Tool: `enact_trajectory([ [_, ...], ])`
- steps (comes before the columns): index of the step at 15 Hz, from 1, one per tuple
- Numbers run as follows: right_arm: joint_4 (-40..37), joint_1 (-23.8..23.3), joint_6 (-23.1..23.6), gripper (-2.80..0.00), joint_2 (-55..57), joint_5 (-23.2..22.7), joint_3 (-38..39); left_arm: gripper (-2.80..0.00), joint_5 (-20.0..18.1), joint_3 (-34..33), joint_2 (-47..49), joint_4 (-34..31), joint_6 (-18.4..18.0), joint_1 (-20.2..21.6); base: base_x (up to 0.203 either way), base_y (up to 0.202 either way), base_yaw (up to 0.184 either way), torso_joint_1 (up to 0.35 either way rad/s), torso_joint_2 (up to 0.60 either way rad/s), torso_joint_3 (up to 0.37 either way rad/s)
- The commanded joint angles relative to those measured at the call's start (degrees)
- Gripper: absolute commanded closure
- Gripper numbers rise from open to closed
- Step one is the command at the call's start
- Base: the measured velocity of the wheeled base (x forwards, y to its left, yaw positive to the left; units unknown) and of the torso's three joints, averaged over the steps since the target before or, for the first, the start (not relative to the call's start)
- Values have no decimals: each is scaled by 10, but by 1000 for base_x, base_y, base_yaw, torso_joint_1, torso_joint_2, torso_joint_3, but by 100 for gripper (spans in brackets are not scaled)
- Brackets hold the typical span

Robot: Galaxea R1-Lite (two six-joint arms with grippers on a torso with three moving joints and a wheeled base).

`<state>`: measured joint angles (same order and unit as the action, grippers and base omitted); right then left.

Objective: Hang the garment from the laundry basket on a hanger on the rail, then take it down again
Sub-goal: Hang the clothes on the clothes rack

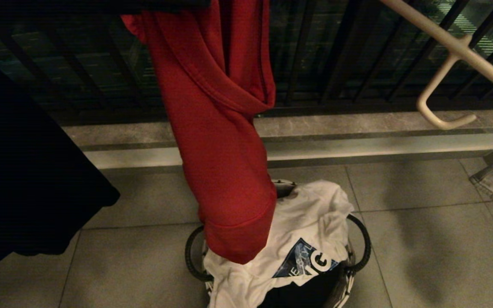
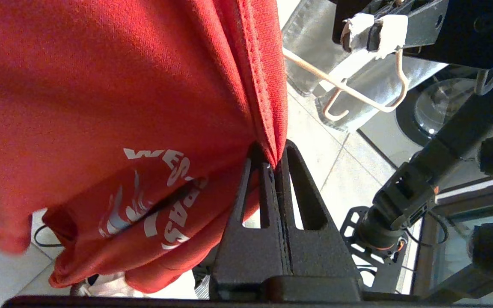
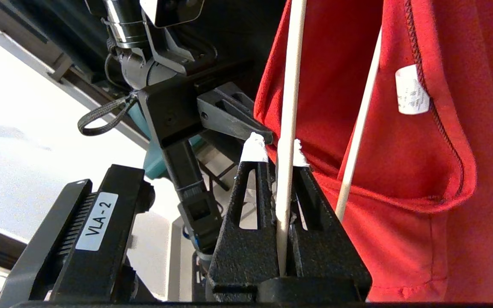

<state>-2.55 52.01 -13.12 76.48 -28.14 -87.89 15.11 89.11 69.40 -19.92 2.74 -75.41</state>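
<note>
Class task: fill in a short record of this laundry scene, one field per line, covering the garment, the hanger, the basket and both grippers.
Garment: red T-shirt, hanging above the basket
Left gripper: shut on the shirt's folded edge
Right gripper: shut on the hanger's wire
Hanger: cream wire hanger, one end in the shirt's opening
Laundry basket: on the tiled floor
In basket: white T-shirt

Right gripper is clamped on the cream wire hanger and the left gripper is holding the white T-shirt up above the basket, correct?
Not quite. The left gripper is shut on the red T-shirt, as the left wrist view shows; the white T-shirt lies draped over the laundry basket. The rest holds: the right gripper is clamped on the cream wire hanger.
</note>
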Motion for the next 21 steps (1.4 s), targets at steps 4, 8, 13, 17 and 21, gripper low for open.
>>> enact_trajectory([
  [4,0,1,0,0,1,-2,-1,-280,3,-2,-11,-20,-2,2,0,0,0,0,0,0],
  [8,0,1,-1,0,-3,-2,-4,-280,0,-58,-65,-94,0,32,0,0,0,0,0,0],
  [13,-5,15,0,0,-2,-3,-3,-280,3,-68,-132,-98,-12,130,0,0,0,0,0,0],
  [17,-32,48,0,0,-3,-3,-6,0,6,11,-121,-102,-49,167,0,0,0,0,0,0],
  [21,-79,71,-1,0,-4,-3,-16,0,6,138,-86,-177,-59,181,0,0,0,0,0,0],
])
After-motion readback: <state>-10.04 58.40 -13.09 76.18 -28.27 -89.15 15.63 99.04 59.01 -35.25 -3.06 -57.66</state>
